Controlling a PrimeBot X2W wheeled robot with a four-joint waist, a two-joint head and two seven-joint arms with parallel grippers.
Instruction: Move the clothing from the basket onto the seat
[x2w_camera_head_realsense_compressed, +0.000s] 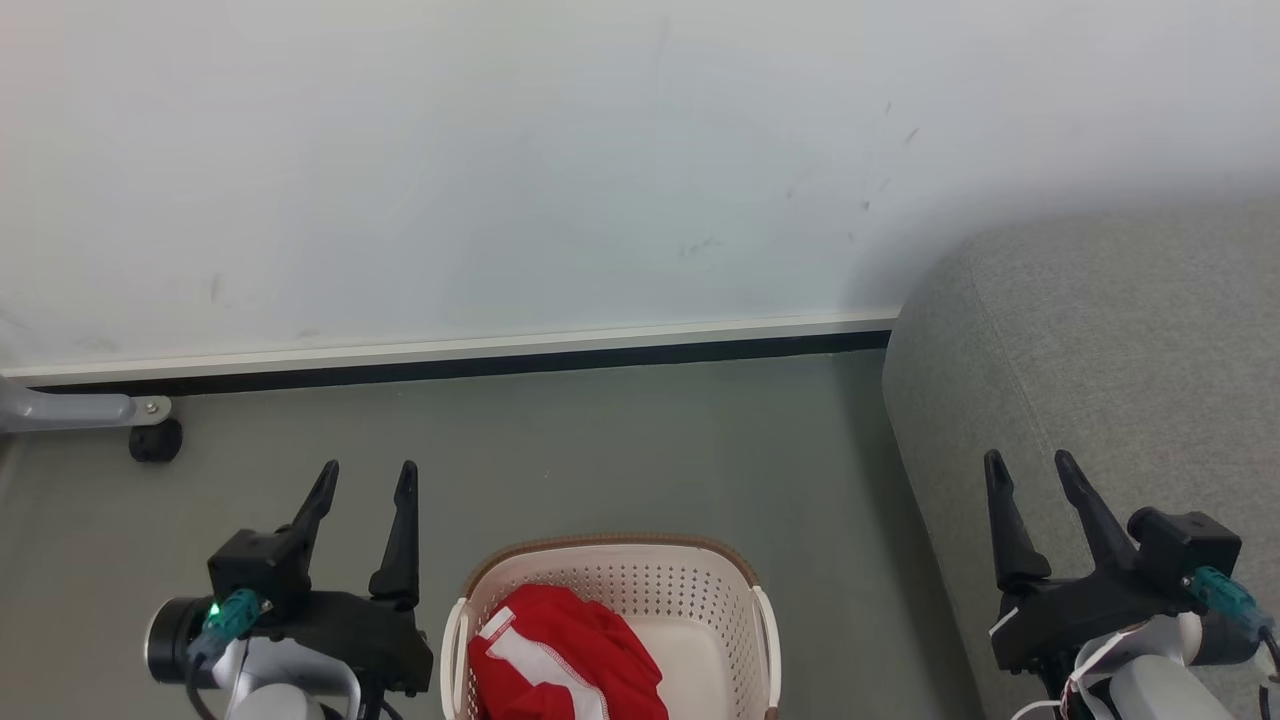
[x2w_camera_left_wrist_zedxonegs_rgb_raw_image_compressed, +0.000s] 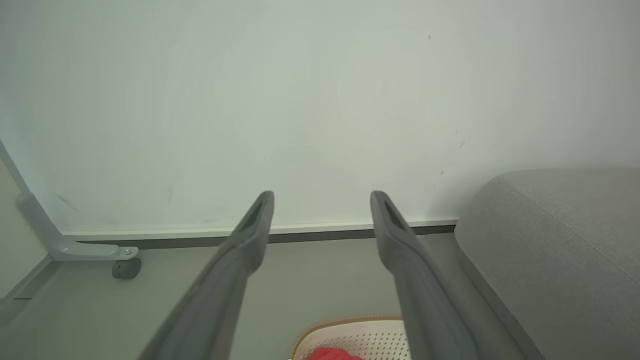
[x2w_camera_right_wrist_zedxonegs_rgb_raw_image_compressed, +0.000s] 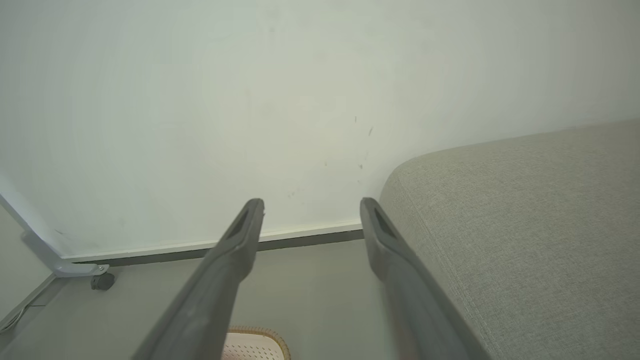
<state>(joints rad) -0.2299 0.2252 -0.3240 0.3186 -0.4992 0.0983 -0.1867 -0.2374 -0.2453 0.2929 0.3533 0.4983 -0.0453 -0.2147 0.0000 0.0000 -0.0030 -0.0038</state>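
A pale wall (x2w_camera_head_realsense_compressed: 500, 150) with a white skirting strip closes the far side of the scene; a grey-green floor (x2w_camera_head_realsense_compressed: 620, 450) lies before it. At the right stands the seat (x2w_camera_head_realsense_compressed: 1100, 380), a broad grey upholstered cushion with a rounded far corner and a stitched seam. Near centre, on the floor and apart from the seat, sits the basket (x2w_camera_head_realsense_compressed: 640, 585): cream-white, with perforated sides, a brown woven-look rim and white handles at left and right. Inside it, filling its left half, lies the clothing (x2w_camera_head_realsense_compressed: 565, 650), a crumpled bright red garment with white stripe trim; the basket's right half shows its bare pale bottom. The left gripper (x2w_camera_head_realsense_compressed: 368, 467) hangs just left of the basket, its two dark fingers spread well apart and holding nothing. The right gripper (x2w_camera_head_realsense_compressed: 1028, 456) hangs over the seat's near left edge, fingers likewise parted and empty. At far left, a grey frame leg (x2w_camera_head_realsense_compressed: 70, 410) ends in a small black caster (x2w_camera_head_realsense_compressed: 155, 440).
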